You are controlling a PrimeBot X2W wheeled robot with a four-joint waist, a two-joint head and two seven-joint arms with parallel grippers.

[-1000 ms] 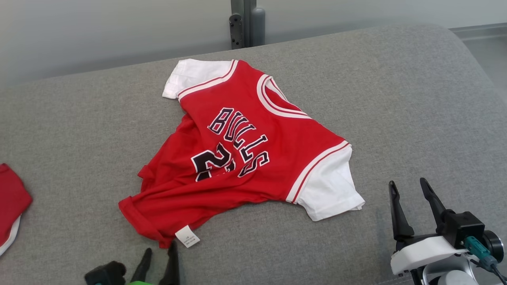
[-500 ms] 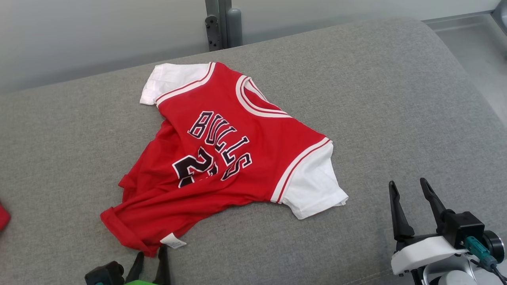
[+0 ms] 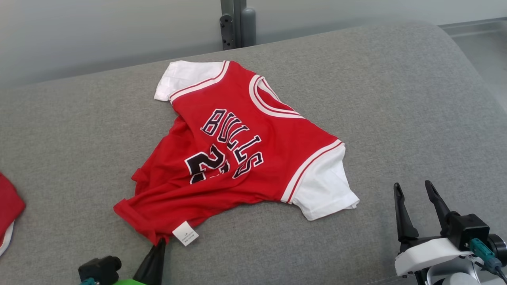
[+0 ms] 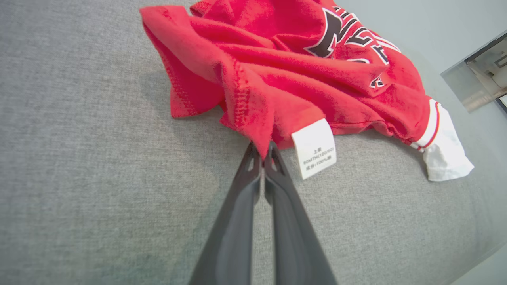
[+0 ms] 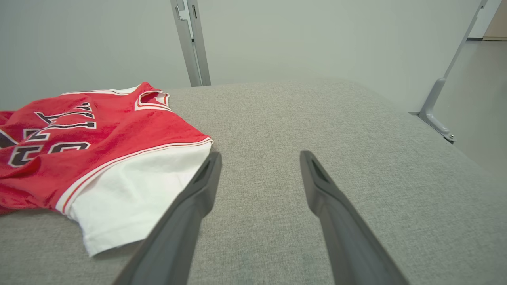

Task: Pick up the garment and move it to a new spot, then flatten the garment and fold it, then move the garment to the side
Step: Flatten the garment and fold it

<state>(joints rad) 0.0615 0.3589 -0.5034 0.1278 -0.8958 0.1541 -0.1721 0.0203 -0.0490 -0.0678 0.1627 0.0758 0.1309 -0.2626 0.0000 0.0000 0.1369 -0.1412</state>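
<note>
**Head view:** A red jersey [image 3: 245,150] with white sleeves lies rumpled, lettering up, in the middle of a grey cushion [image 3: 396,99]. The left gripper [image 3: 160,242] pinches the hem corner nearest the robot, just beside a white care label [image 3: 185,233]. The right gripper [image 3: 412,186] hovers spread wide and empty, near the jersey's closer sleeve [image 3: 328,190] but apart from it.

**Left wrist view:** The two dark fingers are pressed together on a fold of red hem, and the care label [image 4: 315,148] hangs beside them.

**Right wrist view:** The parted fingers frame bare cushion, with the sleeve [image 5: 130,186] lying beside them.

The pick-up looks under way, with the grasp made but the cloth not yet lifted. The next move calls for a clean lift and carry. Held by one corner, the jersey will likely trail and bunch.
</note>
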